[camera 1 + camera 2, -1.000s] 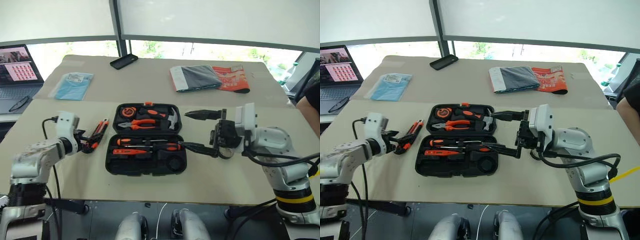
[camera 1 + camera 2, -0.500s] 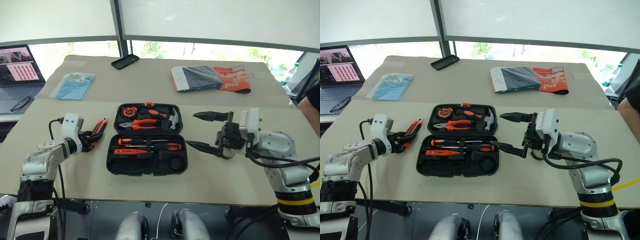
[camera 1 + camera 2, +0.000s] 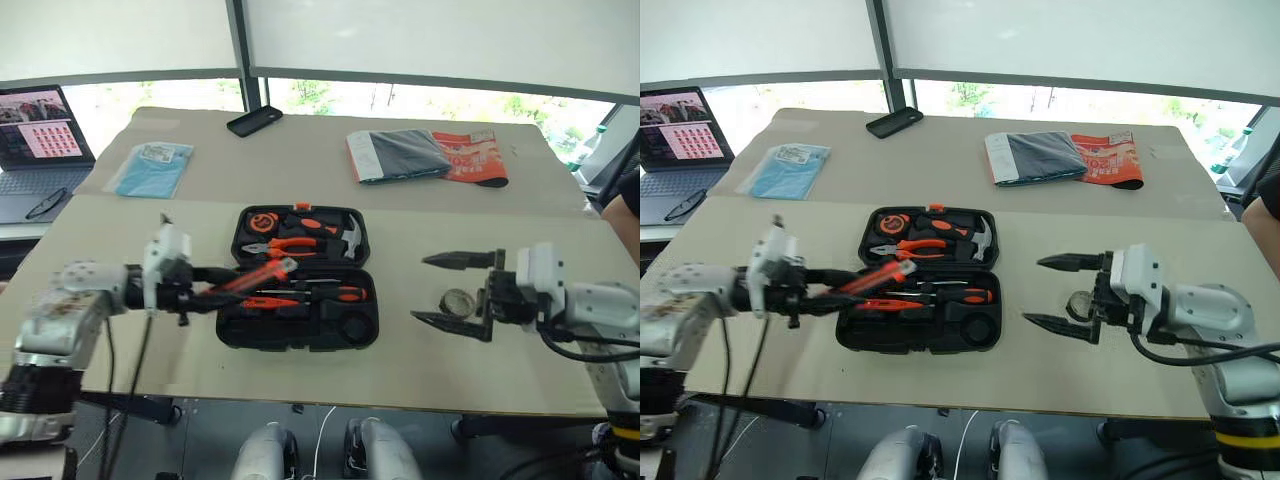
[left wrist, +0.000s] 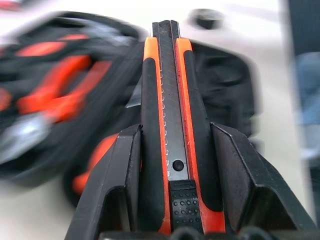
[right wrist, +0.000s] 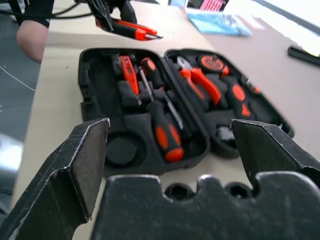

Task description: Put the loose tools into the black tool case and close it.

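Left gripper (image 3: 195, 286) sits at left-centre of the left eye view, arm reaching in level from the left edge, fingers pointing toward frame centre. It's clamped on the orange-black utility knife (image 3: 252, 277); the left wrist view shows both black fingers (image 4: 120, 180) pressed against the knife's sides, the blade end sticking out past the tips. The knife's far end hangs over the left edge of the black tool case (image 3: 296, 331), which lies open at centre frame with screwdrivers (image 3: 300, 295) in the near half and pliers (image 3: 283, 246) in the far half.

Right gripper (image 3: 455, 290) is at right-centre, forearm coming in level from the right edge, jaws spread wide and empty. A small dark tape roll (image 3: 459, 301) lies on the table (image 3: 420, 370) between the fingers, well right of the case.
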Tool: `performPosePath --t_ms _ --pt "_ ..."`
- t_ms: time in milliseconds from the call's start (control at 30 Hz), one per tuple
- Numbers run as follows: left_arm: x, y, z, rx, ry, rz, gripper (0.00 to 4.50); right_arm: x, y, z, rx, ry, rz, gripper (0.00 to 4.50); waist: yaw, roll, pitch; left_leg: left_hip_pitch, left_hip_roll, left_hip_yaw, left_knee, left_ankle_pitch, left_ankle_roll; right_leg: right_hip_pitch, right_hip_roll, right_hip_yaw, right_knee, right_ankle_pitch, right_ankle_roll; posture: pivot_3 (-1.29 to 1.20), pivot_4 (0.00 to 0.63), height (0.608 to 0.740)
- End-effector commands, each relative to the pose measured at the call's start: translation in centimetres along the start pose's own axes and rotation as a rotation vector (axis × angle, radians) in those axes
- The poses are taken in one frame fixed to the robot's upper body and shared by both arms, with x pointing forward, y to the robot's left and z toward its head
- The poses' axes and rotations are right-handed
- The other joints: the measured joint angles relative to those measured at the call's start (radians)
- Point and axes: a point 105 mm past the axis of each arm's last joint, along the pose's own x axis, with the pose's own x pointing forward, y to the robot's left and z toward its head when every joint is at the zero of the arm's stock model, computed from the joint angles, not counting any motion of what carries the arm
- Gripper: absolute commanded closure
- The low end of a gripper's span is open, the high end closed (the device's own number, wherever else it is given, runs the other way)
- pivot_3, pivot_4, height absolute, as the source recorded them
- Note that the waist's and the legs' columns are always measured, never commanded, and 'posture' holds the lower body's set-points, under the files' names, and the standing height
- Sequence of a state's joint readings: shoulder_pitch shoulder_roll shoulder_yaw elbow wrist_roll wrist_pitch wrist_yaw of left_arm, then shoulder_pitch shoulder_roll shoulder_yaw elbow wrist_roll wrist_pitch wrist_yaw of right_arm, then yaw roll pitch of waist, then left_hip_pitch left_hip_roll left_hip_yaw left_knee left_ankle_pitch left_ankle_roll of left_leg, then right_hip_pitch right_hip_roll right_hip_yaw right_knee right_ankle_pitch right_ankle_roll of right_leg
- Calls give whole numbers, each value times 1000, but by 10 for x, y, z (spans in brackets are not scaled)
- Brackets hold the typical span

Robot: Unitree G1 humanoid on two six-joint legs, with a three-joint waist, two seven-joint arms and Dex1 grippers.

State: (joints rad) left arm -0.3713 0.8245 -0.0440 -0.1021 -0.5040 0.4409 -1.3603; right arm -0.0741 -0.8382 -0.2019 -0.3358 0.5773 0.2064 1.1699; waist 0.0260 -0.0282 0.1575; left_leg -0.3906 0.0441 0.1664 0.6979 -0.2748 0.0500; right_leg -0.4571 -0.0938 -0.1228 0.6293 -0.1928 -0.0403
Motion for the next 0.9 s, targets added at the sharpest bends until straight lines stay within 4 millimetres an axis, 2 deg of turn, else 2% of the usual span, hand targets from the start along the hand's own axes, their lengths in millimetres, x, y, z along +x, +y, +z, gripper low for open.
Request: performPosePath --t_ms 33,167,300,500,600,733,900 --pt "15 -4 5 119 86 -42 2823 -6 6 12 -28 -9 5 0 -5 0 0 0 0 0 0 0 0 0 0 0 0 0 0 0 150 740" --pt "23 -7 -4 163 154 -74 2823 -6 15 8 0 9 15 0 -12 0 0 1 1 -1 -1 -3 5 0 1 2 0 0 0 0 150 740" --pt "16 -4 -20 195 274 -75 2823 -5 17 6 6 11 2 0 -13 0 0 1 2 -1 0 -3 5 0 2 1 1 0 0 0 150 740" --pt "10 -4 -31 225 373 -88 2823 -3 17 5 9 10 -9 0 -10 0 0 1 1 -2 0 -3 6 0 2 1 0 0 0 0 150 740" --pt "17 -7 -36 215 389 -88 2823 -1 17 3 12 6 -10 0 -10 0 0 1 1 -1 0 -4 7 0 2 1 0 0 0 0 150 740" --pt "30 -13 -35 216 366 -102 2823 0 17 3 15 4 -12 0 -9 0 0 1 1 -1 0 -4 7 0 2 2 0 0 0 0 150 740" --pt "36 -4 -32 226 368 -67 2823 2 17 3 20 2 -7 0 5 0 0 1 0 -1 2 -4 8 1 1 1 0 0 1 0 150 740"
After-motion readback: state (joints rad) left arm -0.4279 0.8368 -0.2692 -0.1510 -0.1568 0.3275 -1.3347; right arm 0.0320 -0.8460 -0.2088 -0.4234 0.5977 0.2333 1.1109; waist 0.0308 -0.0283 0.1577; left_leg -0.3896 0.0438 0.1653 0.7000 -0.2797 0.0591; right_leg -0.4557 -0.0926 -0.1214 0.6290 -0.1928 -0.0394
